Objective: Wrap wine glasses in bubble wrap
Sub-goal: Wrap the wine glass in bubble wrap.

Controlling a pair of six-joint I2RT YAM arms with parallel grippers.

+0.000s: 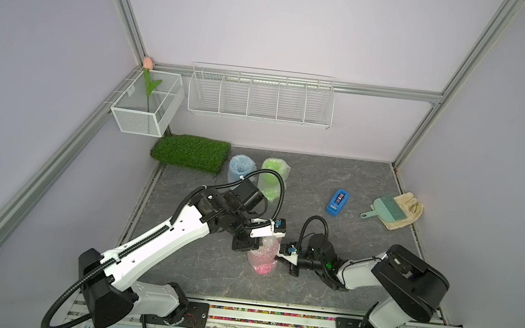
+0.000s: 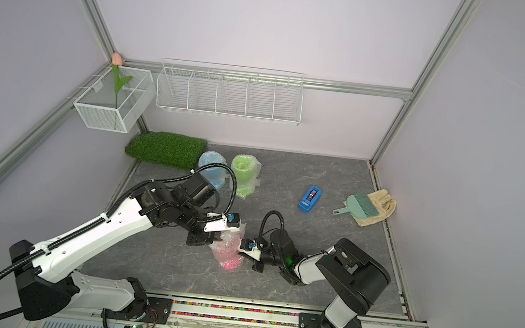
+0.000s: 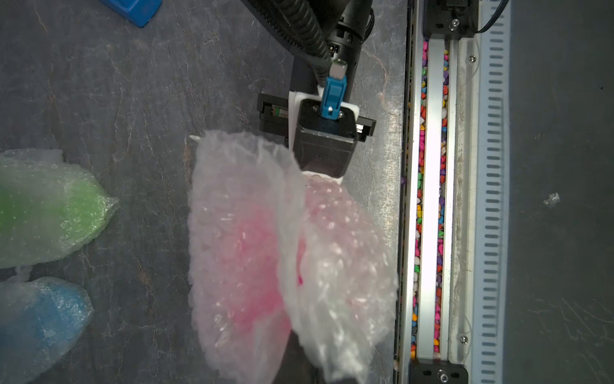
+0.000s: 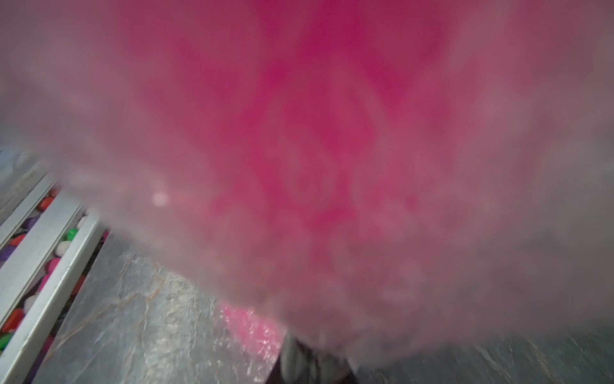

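A hot pink wine glass wrapped in bubble wrap point(image 1: 262, 258) point(image 2: 227, 253) stands mid-table between both arms. My left gripper point(image 1: 264, 242) point(image 2: 218, 238) is shut on the wrap's top edge from the left. My right gripper point(image 1: 279, 259) point(image 2: 240, 253) is shut on the wrap from the right. The left wrist view shows the pink bundle point(image 3: 246, 252) with its loose flap point(image 3: 335, 266); my own fingertips are hidden under it. Blurred pink wrap point(image 4: 332, 149) fills the right wrist view. The blue wrapped glass point(image 1: 239, 169) point(image 3: 40, 319) and the green one point(image 1: 274, 176) point(image 3: 43, 212) stand at the back.
A blue tape dispenser point(image 1: 338, 203) lies right of centre. A teal dustpan brush point(image 1: 385, 209) rests on a beige glove point(image 1: 406, 213) at the right edge. A grass mat point(image 1: 191, 152) lies back left. A rail with coloured pebbles point(image 1: 270, 314) runs along the front.
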